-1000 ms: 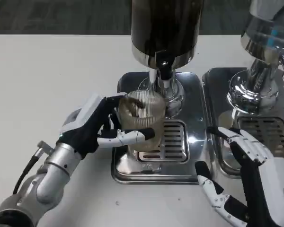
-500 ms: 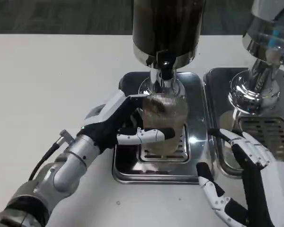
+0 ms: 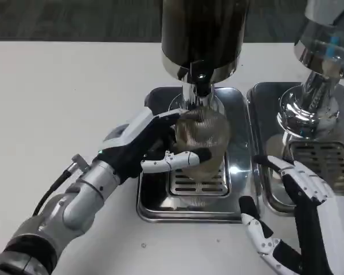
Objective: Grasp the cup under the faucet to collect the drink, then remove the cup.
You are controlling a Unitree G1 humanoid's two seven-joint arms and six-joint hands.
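- White and black, nearest us at the lower right corner: the right hand [image 3: 301, 217] sits low over the white table [image 3: 63, 97], fingers spread apart, nothing in them, its fingertips close to the front edge of the second drip tray [image 3: 264, 189] — whether they touch it, I cannot tell.
- Silver forearm coming in from the lower left, and there's the left hand [image 3: 143, 150] reaching across the near steel drip tray [image 3: 160, 209].
- That left hand is wrapped on the ribbed clear cup [image 3: 202, 137]: one white finger crosses the cup's front, dark fingers run along its left side. It's holding the cup.
- The cup is tilted a little, above the slotted grate [image 3: 198, 184], its rim right up under the faucet [image 3: 199, 86].
- Behind that, the dark dispenser tank [image 3: 202, 28] rises over the faucet.
- Off to the far right, a second chrome dispenser [image 3: 318, 74] stands over its own tray.
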